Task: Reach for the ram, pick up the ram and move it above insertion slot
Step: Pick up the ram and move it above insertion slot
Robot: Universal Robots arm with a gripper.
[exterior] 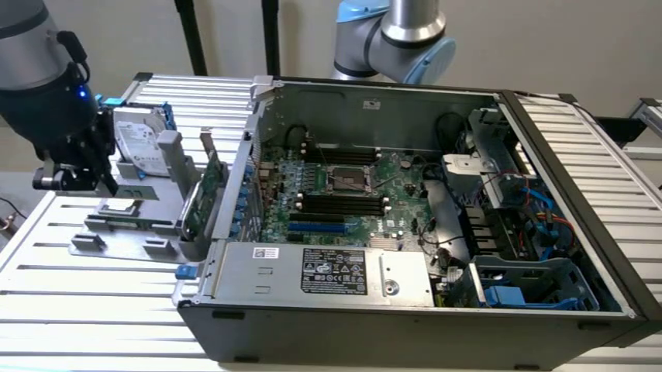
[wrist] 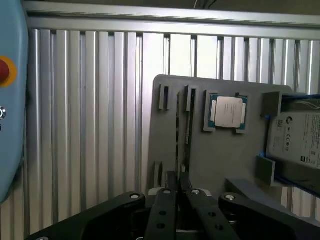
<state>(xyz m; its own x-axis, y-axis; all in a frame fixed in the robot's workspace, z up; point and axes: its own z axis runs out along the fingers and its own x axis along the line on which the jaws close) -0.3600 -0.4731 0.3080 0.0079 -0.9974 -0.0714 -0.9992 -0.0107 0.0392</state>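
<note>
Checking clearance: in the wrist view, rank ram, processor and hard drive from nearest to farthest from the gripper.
1. ram, held in the gripper above the tray slot.
2. processor, in its recess beside that slot.
3. hard drive, beyond the processor at the tray's edge.

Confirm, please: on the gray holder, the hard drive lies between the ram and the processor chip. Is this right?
Not quite. The wrist view shows that the processor chip lies between the ram and the hard drive on the gray holder.
</note>
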